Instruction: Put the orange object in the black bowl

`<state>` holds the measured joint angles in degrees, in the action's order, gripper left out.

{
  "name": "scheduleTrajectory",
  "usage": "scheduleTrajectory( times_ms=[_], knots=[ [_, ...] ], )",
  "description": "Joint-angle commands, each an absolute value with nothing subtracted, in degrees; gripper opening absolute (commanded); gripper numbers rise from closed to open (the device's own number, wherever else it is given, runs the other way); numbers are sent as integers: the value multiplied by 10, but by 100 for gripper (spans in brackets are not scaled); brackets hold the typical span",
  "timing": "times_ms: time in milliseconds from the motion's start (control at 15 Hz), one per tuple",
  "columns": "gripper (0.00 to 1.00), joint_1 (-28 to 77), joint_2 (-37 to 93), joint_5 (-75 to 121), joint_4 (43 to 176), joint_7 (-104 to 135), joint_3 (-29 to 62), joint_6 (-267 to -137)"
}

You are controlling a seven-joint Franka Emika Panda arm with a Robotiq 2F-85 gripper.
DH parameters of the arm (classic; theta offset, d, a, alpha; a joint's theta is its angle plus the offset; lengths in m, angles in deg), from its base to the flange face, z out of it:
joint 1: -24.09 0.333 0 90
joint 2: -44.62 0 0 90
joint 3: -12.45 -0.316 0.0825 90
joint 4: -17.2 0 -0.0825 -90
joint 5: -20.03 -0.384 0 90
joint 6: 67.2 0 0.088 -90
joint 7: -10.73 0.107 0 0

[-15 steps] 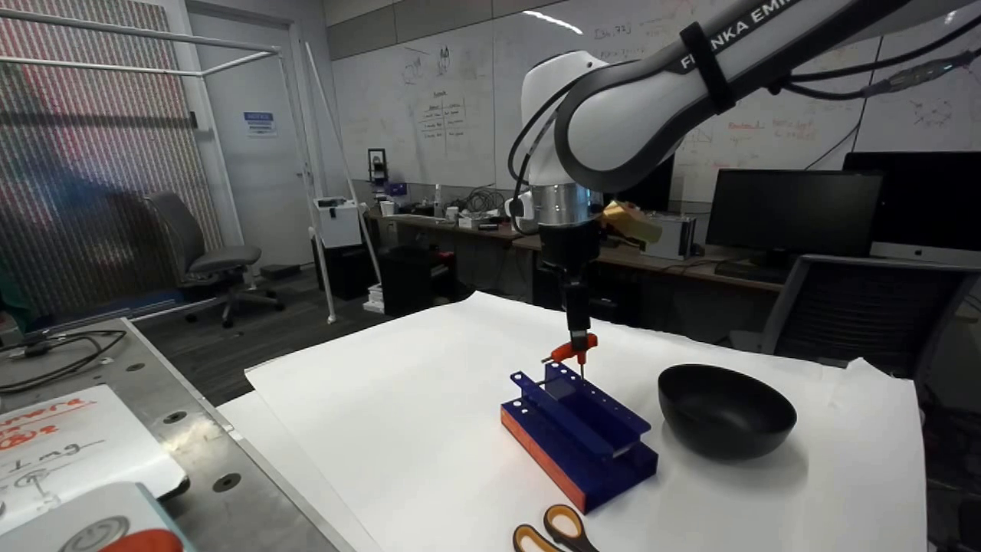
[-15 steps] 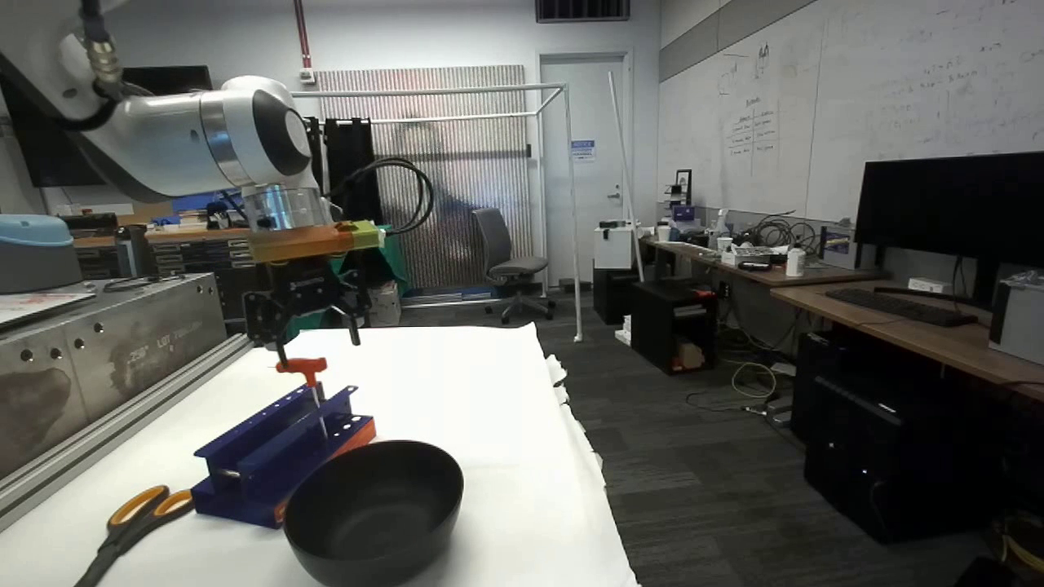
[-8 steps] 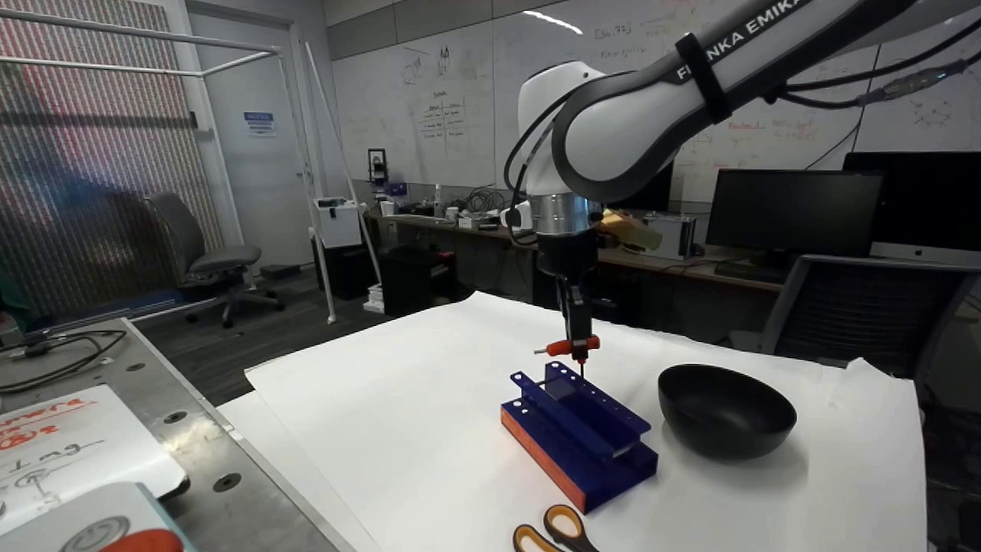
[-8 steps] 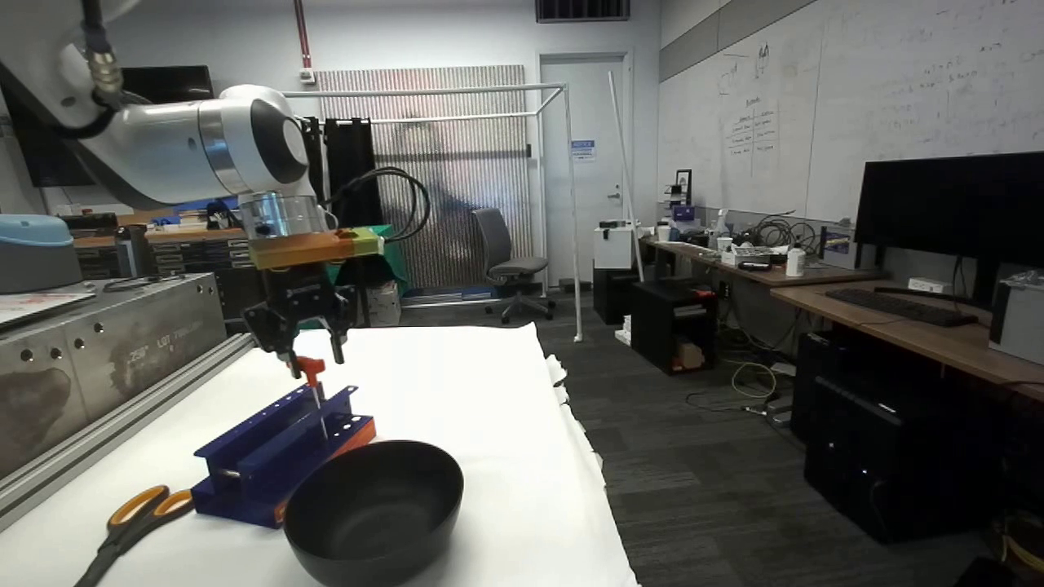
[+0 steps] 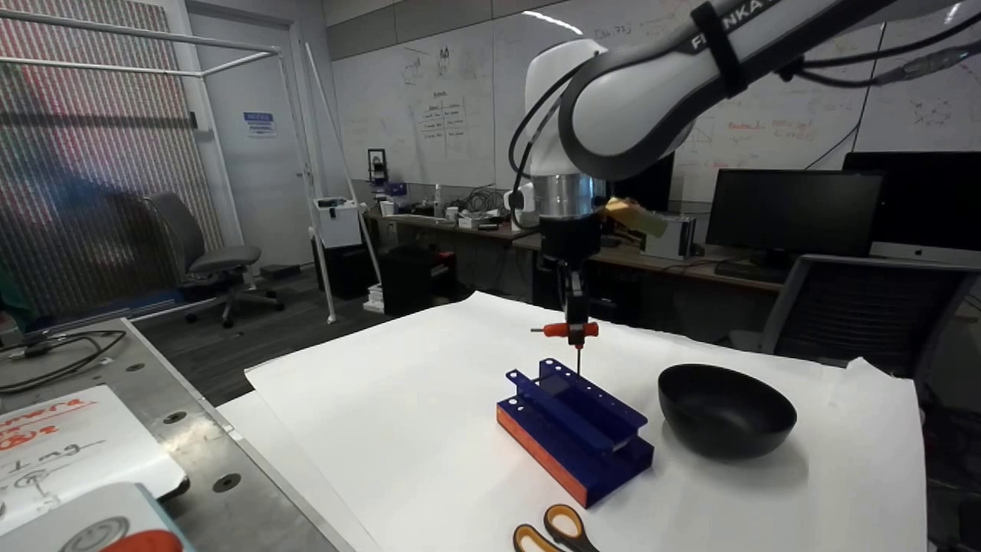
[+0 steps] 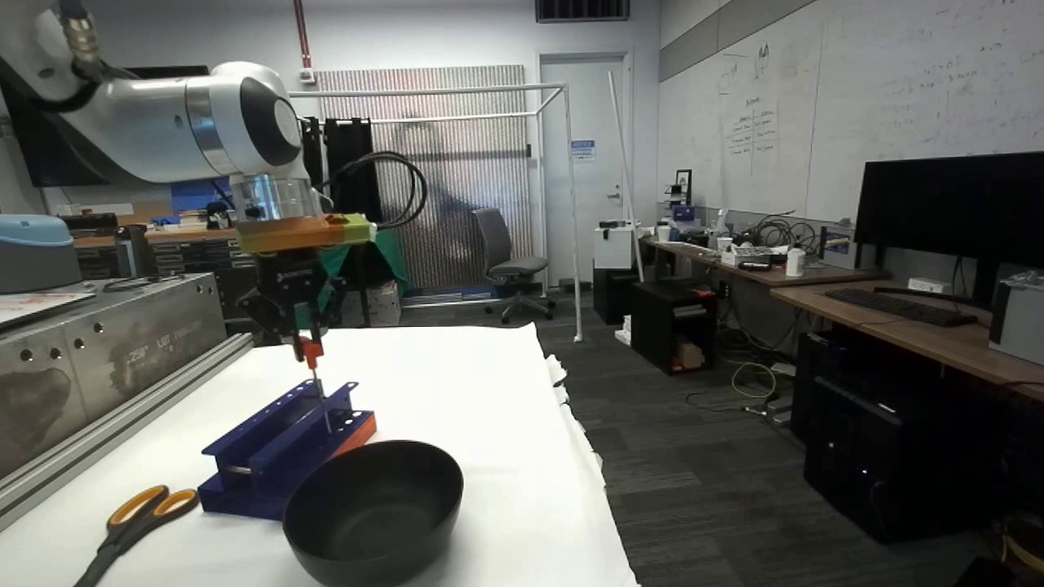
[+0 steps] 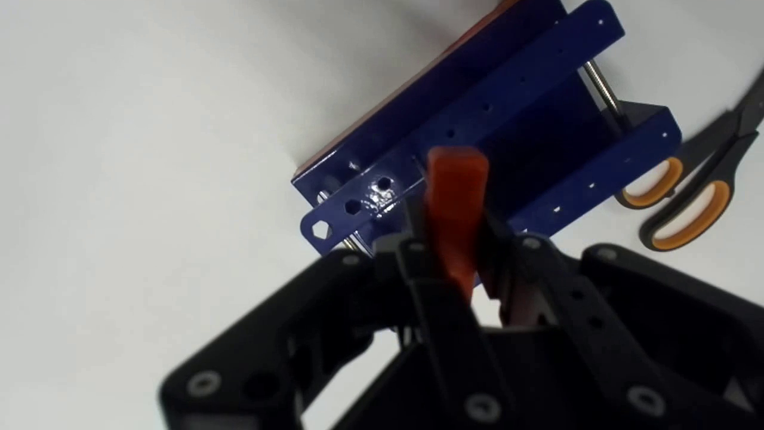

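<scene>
Leftmost in an exterior view, the scissors (image 6: 122, 528) are lying just beside one end of the blue rack (image 6: 285, 450). Above the rack's opposite end, the gripper (image 6: 307, 346) is grasping the orange tool (image 7: 458, 188) by its T-shaped handle, pressing from both sides. The tool's thin metal shaft is hanging down towards the rack and seems to be reaching in among its rails; the tip is hiding there, so whether it is touching cannot be told. Drawing the tool out is probably the step in hand, and the gripper should be pulling straight up along the shaft, slowly, since a slanting tug could be dragging or tipping the rack. Right of the rack, near but apart, the black bowl (image 6: 379, 501) is resting mouth upward. Before crossing to it, the gripper should be holding the tool high enough for its tip to be passing over both rack and rim, then be letting go low over the bowl's middle.
</scene>
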<state>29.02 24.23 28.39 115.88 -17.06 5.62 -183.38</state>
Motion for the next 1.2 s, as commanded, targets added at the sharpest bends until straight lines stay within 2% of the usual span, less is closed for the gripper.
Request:
scheduleTrajectory(
  times_ms=[0, 400, 733, 1133],
  knots=[
    [11, 287, 353, 243, 1220, -115, 48, -1834],
    [11, 293, 410, 316, 1221, 74, 71, -1762],
    [10, 290, 353, 378, 1218, 180, 91, -1691],
    [11, 288, 255, 344, 1163, 244, 112, -1541]
  ],
)
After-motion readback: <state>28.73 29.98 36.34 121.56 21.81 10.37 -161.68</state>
